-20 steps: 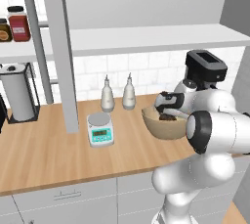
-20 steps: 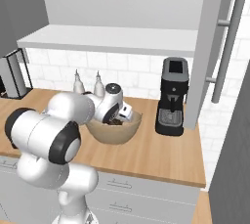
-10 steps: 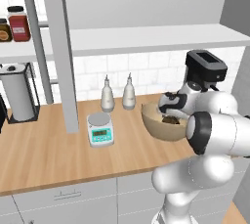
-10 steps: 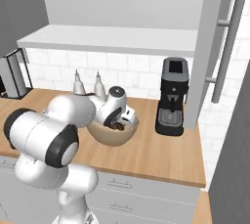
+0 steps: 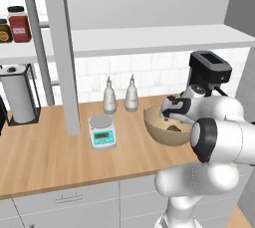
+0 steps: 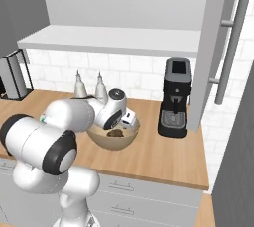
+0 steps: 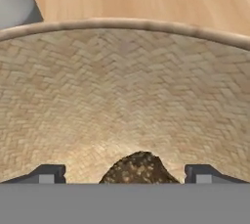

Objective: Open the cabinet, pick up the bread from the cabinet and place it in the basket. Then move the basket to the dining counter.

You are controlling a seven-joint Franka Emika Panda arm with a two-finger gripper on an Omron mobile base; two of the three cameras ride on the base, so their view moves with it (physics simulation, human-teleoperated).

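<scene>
Hovering inside the basket (image 7: 122,86), our hand (image 7: 125,173) has its two tips spread wide apart, with nothing clamped between them. The bread (image 7: 136,168) sits on the basket's woven floor, right between and just ahead of those tips, apparently free of both. From the base cameras, we see the hand (image 5: 172,111) tucked over the basket's (image 5: 157,127) far side, and the bread (image 6: 116,134) lying low in the bowl. We judge the bread step done, so what matters next is the basket itself: its rim curves all around the hand, and the wall nearest the hand looks the easiest place to take hold. The basket stands on the wood bench (image 5: 45,155), with two pale bottles (image 5: 119,94) just behind it, a small scale (image 5: 102,130) off to one side and a black coffee machine (image 6: 174,97) near on the other. An open cabinet door (image 5: 64,48) hangs over the bench beyond the scale, well apart from the basket. We would watch the coffee machine and bottles when lifting; the dining counter lies somewhere we cannot place from here.
</scene>
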